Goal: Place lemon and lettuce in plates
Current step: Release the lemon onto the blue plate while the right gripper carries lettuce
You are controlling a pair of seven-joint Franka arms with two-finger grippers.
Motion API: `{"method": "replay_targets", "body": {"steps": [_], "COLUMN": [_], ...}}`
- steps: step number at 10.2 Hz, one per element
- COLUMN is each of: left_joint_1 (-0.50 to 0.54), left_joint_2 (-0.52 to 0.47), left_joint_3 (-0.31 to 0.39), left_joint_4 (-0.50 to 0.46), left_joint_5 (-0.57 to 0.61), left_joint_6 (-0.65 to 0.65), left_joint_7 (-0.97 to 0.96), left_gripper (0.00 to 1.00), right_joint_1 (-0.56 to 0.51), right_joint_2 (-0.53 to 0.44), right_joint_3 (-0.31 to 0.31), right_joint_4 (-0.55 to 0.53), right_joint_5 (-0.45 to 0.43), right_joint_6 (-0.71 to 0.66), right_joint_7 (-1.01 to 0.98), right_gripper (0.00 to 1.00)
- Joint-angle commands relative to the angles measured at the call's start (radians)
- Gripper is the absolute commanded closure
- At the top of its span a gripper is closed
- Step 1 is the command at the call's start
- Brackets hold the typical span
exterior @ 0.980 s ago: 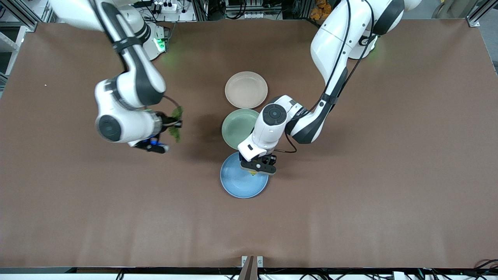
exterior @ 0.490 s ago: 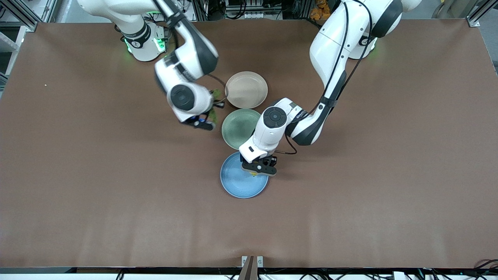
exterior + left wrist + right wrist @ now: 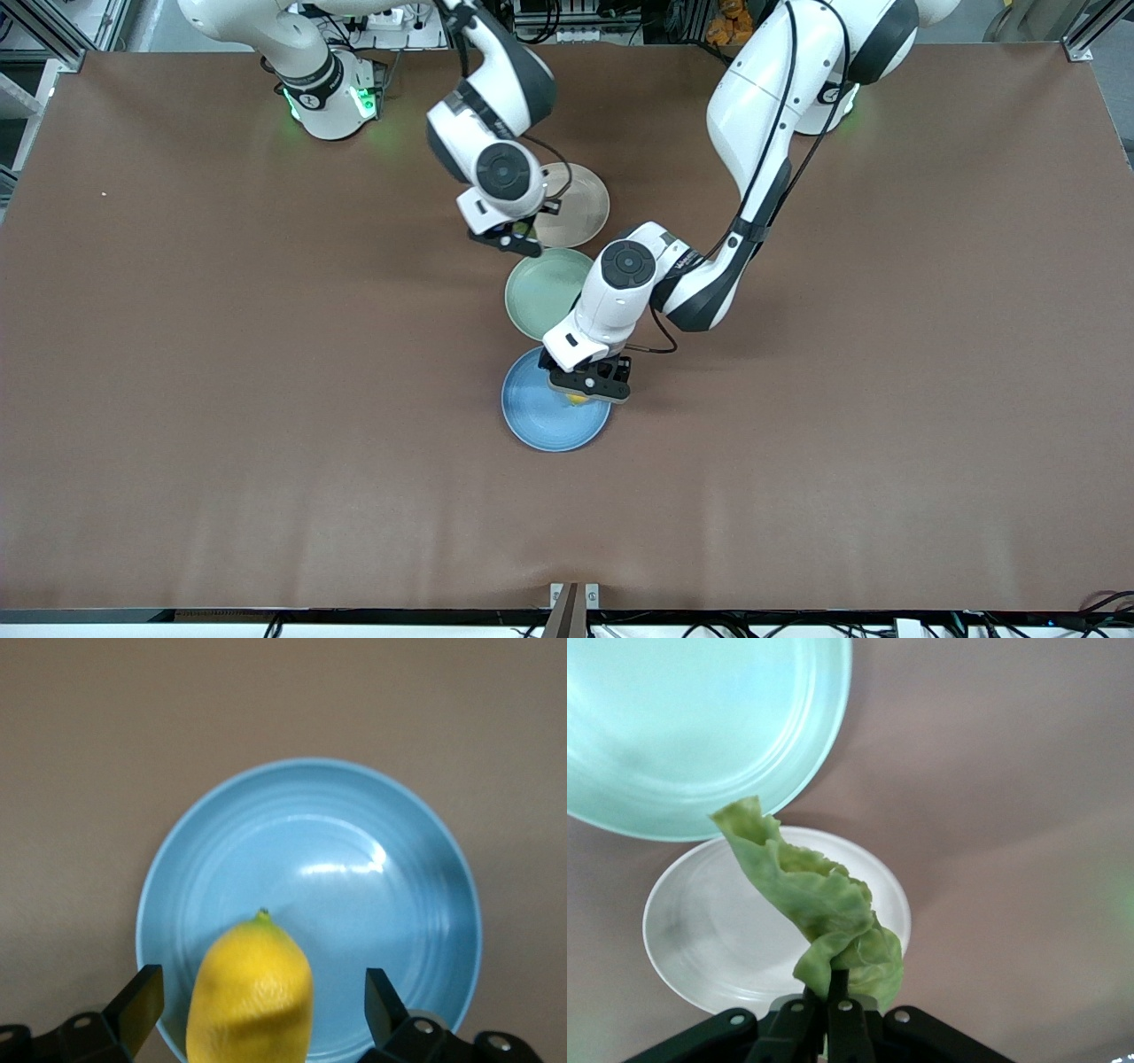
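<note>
My left gripper [image 3: 589,385] is low over the blue plate [image 3: 536,416], at its rim toward the left arm's end. Its fingers are open, with a gap on each side of the lemon [image 3: 252,992] between them. The lemon [image 3: 577,400] rests on the blue plate [image 3: 354,859]. My right gripper [image 3: 512,237] is shut on the lettuce [image 3: 824,904], which hangs over the beige-pink plate [image 3: 700,939]. In the front view this plate [image 3: 580,208] is partly hidden by the right arm.
A pale green plate [image 3: 540,292] lies between the beige-pink and blue plates, the three in a row toward the front camera. It also shows in the right wrist view [image 3: 682,726]. Brown table [image 3: 266,443] spreads wide around the plates.
The right arm has swung the lettuce from the right arm's end of the table to over the beige-pink plate. The left gripper stays over the blue plate; more of the lemon shows below it.
</note>
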Motion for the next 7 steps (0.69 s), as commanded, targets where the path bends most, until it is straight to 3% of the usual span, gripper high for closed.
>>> {"method": "replay_targets", "body": {"steps": [1, 2, 3, 4, 5, 7], "left_joint_1": [0.063, 0.086, 0.115, 0.14, 0.178, 0.28], "left_joint_2": [-0.109, -0.158, -0.212, -0.264, -0.322, -0.428], "left_joint_3": [0.005, 0.005, 0.005, 0.005, 0.002, -0.009], "left_joint_4": [-0.021, -0.021, -0.021, -0.021, -0.025, -0.025], "left_joint_5": [0.019, 0.021, 0.021, 0.021, 0.019, -0.005], "left_joint_6": [-0.074, -0.13, -0.201, -0.274, -0.352, -0.527], "left_joint_7": [-0.014, -0.012, -0.006, 0.01, 0.064, 0.215], "left_gripper": [0.0, 0.0, 0.0, 0.0, 0.0, 0.0], "right_joint_1": [0.028, 0.04, 0.044, 0.046, 0.048, 0.022], "right_joint_2": [0.036, 0.034, 0.034, 0.034, 0.033, 0.004], "right_joint_3": [-0.007, -0.007, -0.007, -0.007, -0.007, -0.013], "right_joint_4": [0.004, 0.003, 0.006, 0.017, 0.03, 0.058], "right_joint_5": [0.018, 0.018, 0.018, 0.018, 0.017, 0.008], "right_joint_6": [0.052, 0.049, 0.05, 0.052, 0.047, 0.038], "right_joint_7": [0.029, 0.03, 0.047, 0.072, 0.07, 0.038], "right_gripper": [1.0, 0.85, 0.2, 0.14, 0.0, 0.0]}}
